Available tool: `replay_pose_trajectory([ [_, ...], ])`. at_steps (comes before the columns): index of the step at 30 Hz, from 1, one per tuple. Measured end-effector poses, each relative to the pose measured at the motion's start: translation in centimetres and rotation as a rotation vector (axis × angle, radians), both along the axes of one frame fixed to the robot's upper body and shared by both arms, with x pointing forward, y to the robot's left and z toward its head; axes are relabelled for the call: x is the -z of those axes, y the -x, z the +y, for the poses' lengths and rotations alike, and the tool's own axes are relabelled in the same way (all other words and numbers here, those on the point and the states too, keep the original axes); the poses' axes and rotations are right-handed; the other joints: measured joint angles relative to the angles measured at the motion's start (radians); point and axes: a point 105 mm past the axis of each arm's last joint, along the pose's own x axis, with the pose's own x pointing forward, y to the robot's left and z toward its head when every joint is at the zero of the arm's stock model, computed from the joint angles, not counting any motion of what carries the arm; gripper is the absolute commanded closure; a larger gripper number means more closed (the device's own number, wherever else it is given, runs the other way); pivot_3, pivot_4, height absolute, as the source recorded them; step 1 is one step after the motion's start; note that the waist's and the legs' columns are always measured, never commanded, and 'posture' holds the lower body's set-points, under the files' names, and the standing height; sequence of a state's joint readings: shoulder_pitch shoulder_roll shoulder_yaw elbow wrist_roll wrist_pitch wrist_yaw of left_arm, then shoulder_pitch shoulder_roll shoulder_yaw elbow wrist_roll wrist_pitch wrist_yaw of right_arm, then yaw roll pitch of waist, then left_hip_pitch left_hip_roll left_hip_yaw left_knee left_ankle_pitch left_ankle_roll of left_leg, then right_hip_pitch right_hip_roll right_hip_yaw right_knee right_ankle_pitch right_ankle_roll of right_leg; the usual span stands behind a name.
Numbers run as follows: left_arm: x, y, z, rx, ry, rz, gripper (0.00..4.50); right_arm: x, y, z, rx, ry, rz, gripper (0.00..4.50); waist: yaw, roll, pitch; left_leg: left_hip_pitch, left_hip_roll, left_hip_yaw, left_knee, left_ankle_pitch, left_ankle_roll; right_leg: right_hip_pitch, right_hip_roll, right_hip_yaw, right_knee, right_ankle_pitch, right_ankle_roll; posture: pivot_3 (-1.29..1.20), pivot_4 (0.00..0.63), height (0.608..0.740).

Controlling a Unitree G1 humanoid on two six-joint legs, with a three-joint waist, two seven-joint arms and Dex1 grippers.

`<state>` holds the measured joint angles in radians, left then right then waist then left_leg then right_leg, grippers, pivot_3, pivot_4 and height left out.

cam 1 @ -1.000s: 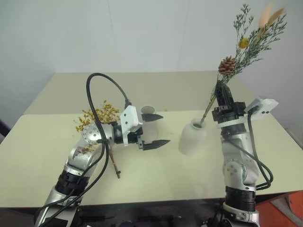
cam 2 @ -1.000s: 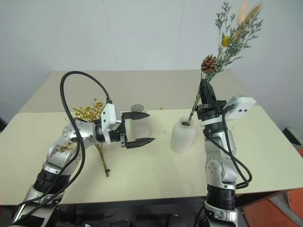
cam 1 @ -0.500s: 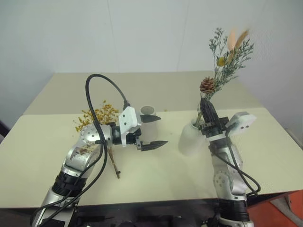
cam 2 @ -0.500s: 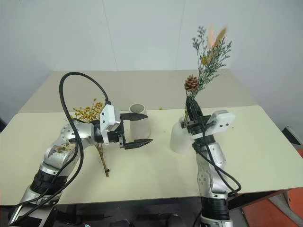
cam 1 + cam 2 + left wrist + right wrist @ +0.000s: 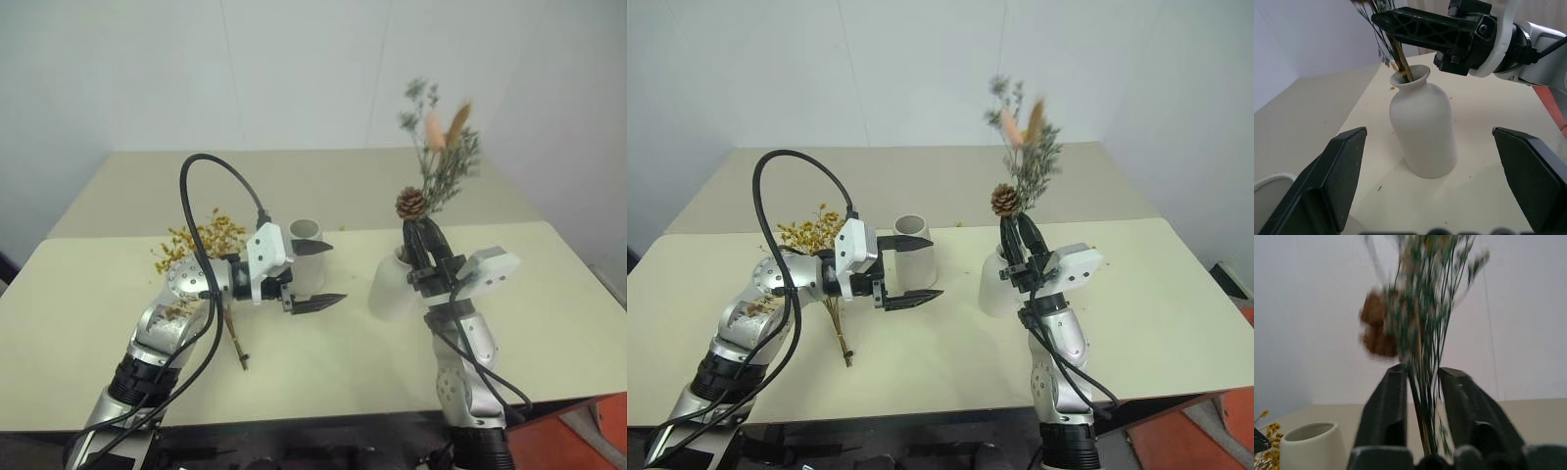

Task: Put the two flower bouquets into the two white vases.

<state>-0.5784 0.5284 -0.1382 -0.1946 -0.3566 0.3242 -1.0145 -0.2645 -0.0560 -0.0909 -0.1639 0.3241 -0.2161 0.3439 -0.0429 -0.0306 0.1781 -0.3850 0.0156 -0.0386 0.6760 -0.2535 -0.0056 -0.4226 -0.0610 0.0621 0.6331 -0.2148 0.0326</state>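
Now R tool (image 5: 424,238) tilted up — sprig bunch (image 5: 431,166) between fingers.

So the green sprig bunch (image 5: 1425,333) stands up between the two black fingers (image 5: 1383,411), brown pinecone (image 5: 1376,330) hanging off one side. A white vase (image 5: 1312,445) and some yellow flowers (image 5: 1266,450) peek in low.

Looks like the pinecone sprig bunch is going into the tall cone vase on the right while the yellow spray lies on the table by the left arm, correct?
Not quite. The pinecone sprig bunch has its stems in the squat rounded vase, not the tall cone one; the left wrist view shows them in its small mouth. The tall cone vase stands by the left claw. The yellow spray does lie on the table by the left arm.
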Motion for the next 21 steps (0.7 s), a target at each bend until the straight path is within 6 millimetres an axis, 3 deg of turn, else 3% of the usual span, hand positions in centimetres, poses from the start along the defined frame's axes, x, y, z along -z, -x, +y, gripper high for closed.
replay_pose_trajectory([
  [6, -0.1, 0.0, -0.2, 0.02, -0.004, -0.012, 0.0, -0.1, 0.8, -0.5, 0.026, 0.025, -0.011, 0.04, 0.0, 0.0, 0.0, 0.0, 0.0, 0.0, 0.0, 0.0, 0.0, 0.0, 0.0, 0.0, 0.0, 0.0, 0.0, 0.0, 0.15, 0.74],
  [11, -0.4, 0.0, -0.4, 0.035, -0.01, -0.021, 0.0, -0.1, 1.7, -1.2, 0.067, 0.053, -0.002, 0.04, 0.0, 0.0, 0.0, 0.0, 0.0, 0.0, 0.0, 0.0, 0.0, 0.0, 0.0, 0.0, 0.0, 0.0, 0.0, 0.0, 0.15, 0.74],
  [15, -0.4, -0.2, -0.3, 0.031, -0.011, -0.017, 0.0, 1.2, 2.5, -2.6, 0.131, 0.048, 0.063, 0.04, 0.001, 0.0, 0.0, 0.0, 0.0, 0.0, 0.0, 0.0, 0.0, 0.0, 0.0, 0.001, 0.0, 0.0, 0.0, 0.0, 0.15, 0.74],
  [21, -0.2, -0.2, -0.5, 0.045, -0.006, -0.011, 0.0, 1.1, 2.5, -4.4, 0.239, 0.05, 0.086, 0.04, -0.001, 0.0, 0.0, 0.001, 0.0, 0.001, 0.0, 0.0, 0.0, 0.0, 0.001, 0.002, 0.001, 0.0, 0.0, 0.0, 0.15, 0.74],
])
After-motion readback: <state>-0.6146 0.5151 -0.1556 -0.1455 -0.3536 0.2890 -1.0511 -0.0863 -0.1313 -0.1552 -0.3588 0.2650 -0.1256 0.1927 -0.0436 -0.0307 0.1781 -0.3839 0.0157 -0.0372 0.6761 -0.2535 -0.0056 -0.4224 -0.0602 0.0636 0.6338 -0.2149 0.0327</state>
